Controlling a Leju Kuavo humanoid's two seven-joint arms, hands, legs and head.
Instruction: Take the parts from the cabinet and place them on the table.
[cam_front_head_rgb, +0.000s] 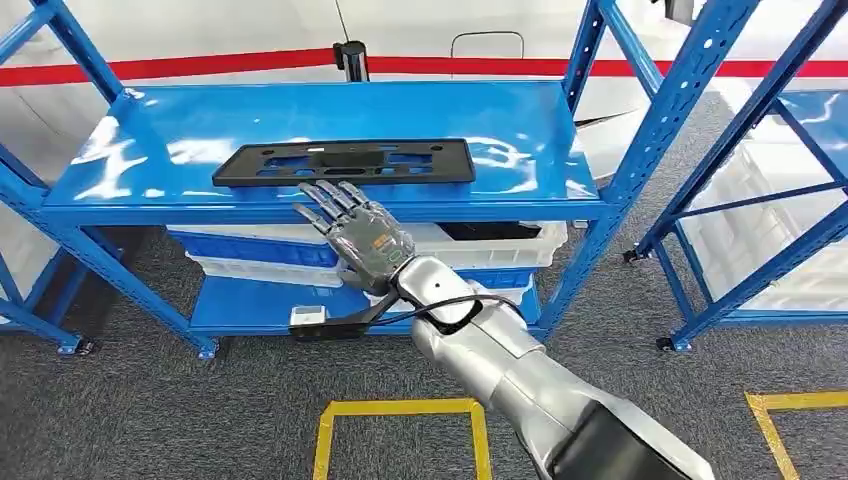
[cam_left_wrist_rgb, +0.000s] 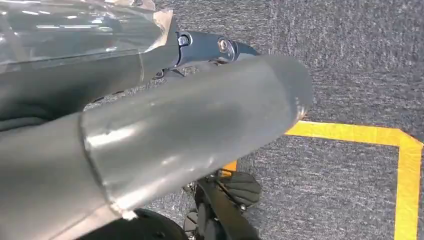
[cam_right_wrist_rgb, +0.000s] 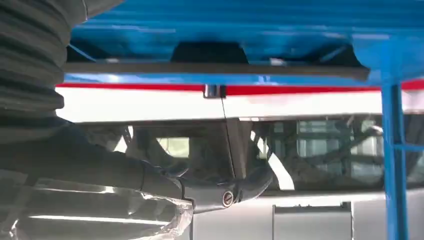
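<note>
A flat black plastic part (cam_front_head_rgb: 345, 162) with several cut-outs lies lengthwise on the top level of the blue cabinet rack (cam_front_head_rgb: 180, 130), near its front edge. My right hand (cam_front_head_rgb: 362, 232) reaches out at the shelf's front lip, just below and in front of the part, fingers spread and holding nothing. In the right wrist view the part (cam_right_wrist_rgb: 215, 70) is a thin dark bar against the blue shelf, beyond the right hand (cam_right_wrist_rgb: 100, 165), apart from its fingers. My left hand (cam_left_wrist_rgb: 165, 135) hangs over the grey carpet, thumb and fingers stretched out, holding nothing.
White and blue bins (cam_front_head_rgb: 500, 245) sit stacked on the rack's lower level; a small white device (cam_front_head_rgb: 308, 318) is mounted on my right wrist. A second blue rack (cam_front_head_rgb: 760, 200) stands to the right. Yellow tape (cam_front_head_rgb: 400, 408) marks squares on the carpet.
</note>
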